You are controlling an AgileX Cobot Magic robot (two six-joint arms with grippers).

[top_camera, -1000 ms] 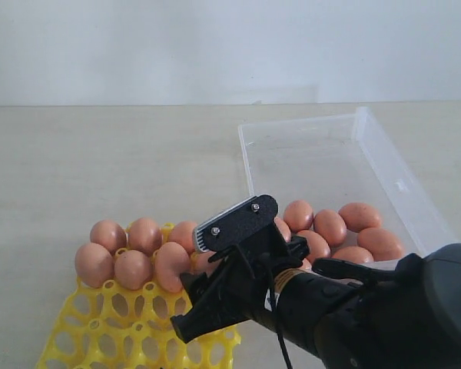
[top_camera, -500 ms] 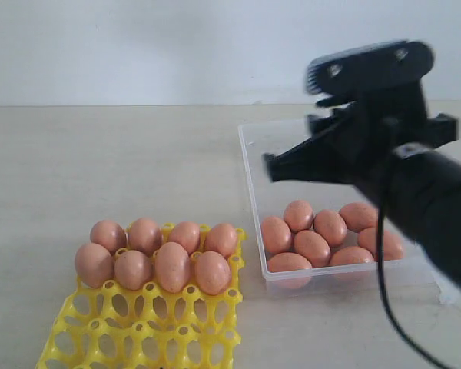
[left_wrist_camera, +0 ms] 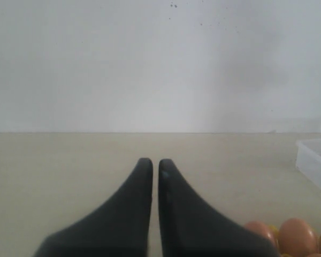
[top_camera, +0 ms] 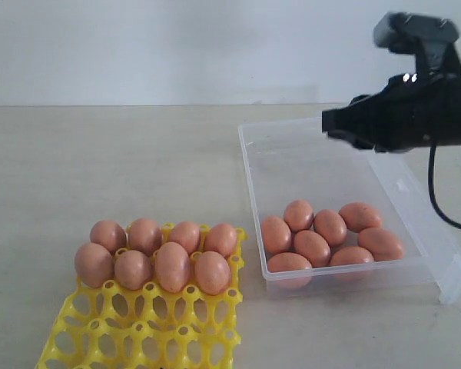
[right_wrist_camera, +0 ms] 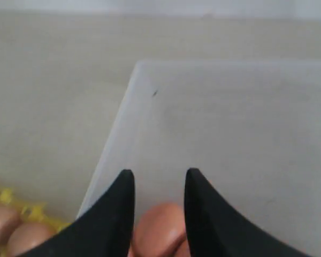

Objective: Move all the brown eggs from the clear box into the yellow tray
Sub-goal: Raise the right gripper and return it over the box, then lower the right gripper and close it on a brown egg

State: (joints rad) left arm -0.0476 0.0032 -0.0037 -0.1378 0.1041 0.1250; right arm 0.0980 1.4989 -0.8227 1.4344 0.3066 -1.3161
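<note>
Hovering above the bare end of the clear box [top_camera: 247,163], your right gripper [right_wrist_camera: 159,171] has its jaws apart with nothing between them. Eight brown eggs [top_camera: 313,247] cluster at the box's opposite end, lower than the claw and ahead of its tips, so your next move likely runs down and along the box's length. The nearest egg's long axis seems to follow the box, though the wrist view crops it. Eight more sit in the yellow tray [top_camera: 138,330] beside that filled end. Your left gripper [left_wrist_camera: 152,162], jaws together, looks farther from the box.
</note>
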